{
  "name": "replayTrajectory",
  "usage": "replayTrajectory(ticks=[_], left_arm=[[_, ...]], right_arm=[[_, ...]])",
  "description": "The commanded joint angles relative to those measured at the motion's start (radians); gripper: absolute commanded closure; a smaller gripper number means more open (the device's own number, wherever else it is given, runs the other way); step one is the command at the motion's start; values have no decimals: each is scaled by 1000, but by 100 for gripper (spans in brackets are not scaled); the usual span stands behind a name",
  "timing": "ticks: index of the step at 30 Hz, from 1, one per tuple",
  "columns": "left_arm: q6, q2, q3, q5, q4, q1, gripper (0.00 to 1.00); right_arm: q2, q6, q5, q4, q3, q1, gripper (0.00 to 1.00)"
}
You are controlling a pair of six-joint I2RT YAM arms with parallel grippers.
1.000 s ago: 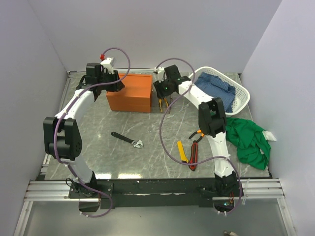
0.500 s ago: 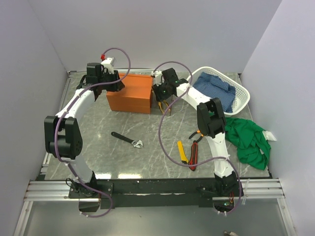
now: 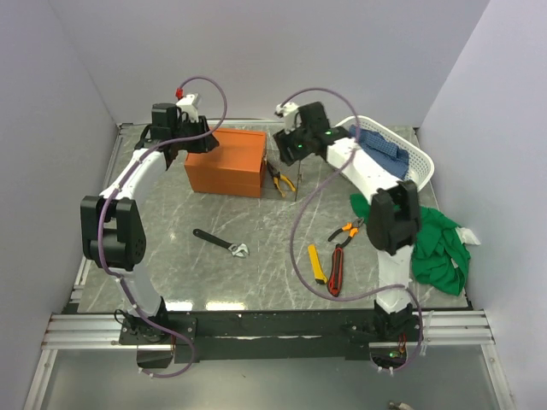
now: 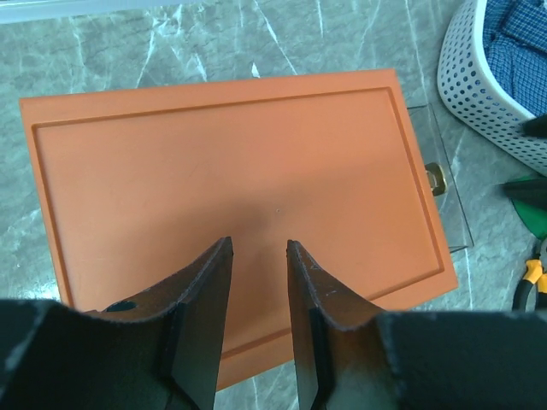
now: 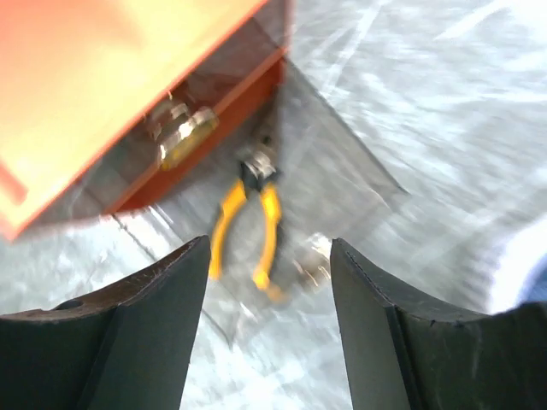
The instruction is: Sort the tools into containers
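My left arm (image 3: 135,181) and right arm (image 3: 366,169) stretch far forward. The left gripper (image 4: 259,246) is a little apart and empty. The right gripper (image 5: 270,248) gapes wide, empty.

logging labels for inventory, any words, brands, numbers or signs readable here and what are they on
No text can be read in any view.
Orange box: lid plain, no print or label.
Yellow-handled pliers: blurred, no marking legible.
Wrench, yellow utility knife, red-black utility knife: too small to tell any marking.
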Motion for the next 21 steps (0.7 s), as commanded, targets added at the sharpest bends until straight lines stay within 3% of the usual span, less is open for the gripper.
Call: replayTrajectory(ticks=[1,7,11,21], left_arm=[[-10,-20,39,31,24,-4,62],[50,-52,11,43,4,-6,61],[81,-77,-27,45,-8,-6,61],[203,-68,-6,25,-95,-7,61]], right_arm=[[-188,-130,-11,-70,-117,-55,34],[-397,-576,-308,-297,-462,-191,36],[-498,-963,-327,-404,-601,-237,34],[-417,-1340,-226,-457,-671,-257,30]])
